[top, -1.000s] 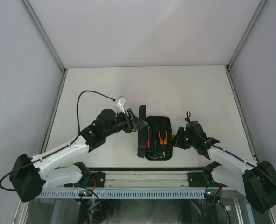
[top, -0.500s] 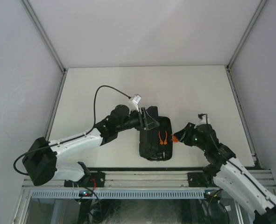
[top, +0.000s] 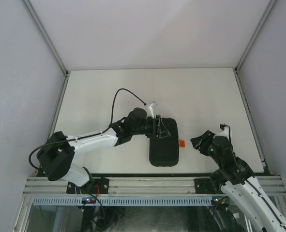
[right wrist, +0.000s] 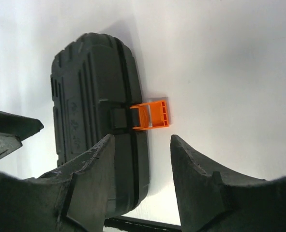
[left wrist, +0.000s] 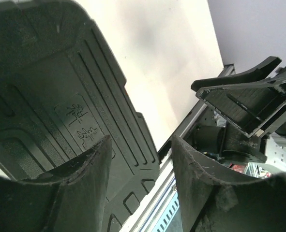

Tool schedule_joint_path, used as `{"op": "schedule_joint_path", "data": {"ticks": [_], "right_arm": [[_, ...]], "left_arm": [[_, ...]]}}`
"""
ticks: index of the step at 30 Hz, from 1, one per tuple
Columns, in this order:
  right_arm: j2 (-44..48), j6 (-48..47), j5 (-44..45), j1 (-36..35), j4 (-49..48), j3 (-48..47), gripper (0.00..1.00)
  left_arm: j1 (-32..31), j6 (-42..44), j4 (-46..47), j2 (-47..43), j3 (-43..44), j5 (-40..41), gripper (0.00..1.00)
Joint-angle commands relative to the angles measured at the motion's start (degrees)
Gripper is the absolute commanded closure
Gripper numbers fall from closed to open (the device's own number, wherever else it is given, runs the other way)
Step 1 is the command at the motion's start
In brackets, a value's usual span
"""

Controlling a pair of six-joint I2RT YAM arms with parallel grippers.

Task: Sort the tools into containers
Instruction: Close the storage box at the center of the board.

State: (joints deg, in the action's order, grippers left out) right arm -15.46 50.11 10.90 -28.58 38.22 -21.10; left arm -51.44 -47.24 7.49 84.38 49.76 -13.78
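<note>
Gaping empty, the left hand [top: 162, 128] sits over the closed tool case [top: 163, 152]; the right hand [top: 199, 142] likewise, apart.

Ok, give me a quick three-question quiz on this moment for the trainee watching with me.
1. True or false: the tool case lies with its lid shut.
2. Multiple choice: the orange latch is
A) sticking out sideways from the case, over the table
B) snapped flat against the case
C) held between the right gripper's fingers
3. Short answer: which gripper is over the far end of the case?

Key:
1. True. The right wrist view shows the two halves together.
2. A
3. The left gripper, with its fingers apart.
</note>
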Motion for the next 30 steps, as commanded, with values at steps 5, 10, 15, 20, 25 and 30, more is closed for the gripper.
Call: {"op": "schedule_joint_path", "data": {"ticks": [5, 10, 15, 20, 25, 30], "right_arm": [[-4.74, -0.76, -0.48, 0.61, -1.32, -1.48, 0.49], [-11.76, -3.84, -8.96, 4.74, -6.08, -1.09, 0.43], [-14.71, -4.18, -13.84, 7.51, -10.70, 0.57, 0.42], [-15.12, -2.88, -21.97, 9.92, -15.08, 4.50, 0.50], [-15.76, 2.14, -29.64, 8.60, -24.19, 10.34, 0.68], [-20.11, 4.95, -31.72, 3.35, -31.86, 12.12, 0.70]], "left_arm": [[-1.76, 6.32, -9.24, 0.38, 7.81, 3.88, 0.43], [-4.71, 11.33, -20.51, 3.02, 10.75, 14.81, 0.41], [-8.16, 12.64, -25.64, 7.50, 13.78, 20.80, 0.36], [-10.41, 12.11, -29.99, 10.49, 17.82, 25.06, 0.35], [-10.43, 11.40, -32.06, 8.50, 16.86, 28.72, 0.35], [-10.39, 12.87, -34.66, 7.25, 17.40, 31.22, 0.35]]}}
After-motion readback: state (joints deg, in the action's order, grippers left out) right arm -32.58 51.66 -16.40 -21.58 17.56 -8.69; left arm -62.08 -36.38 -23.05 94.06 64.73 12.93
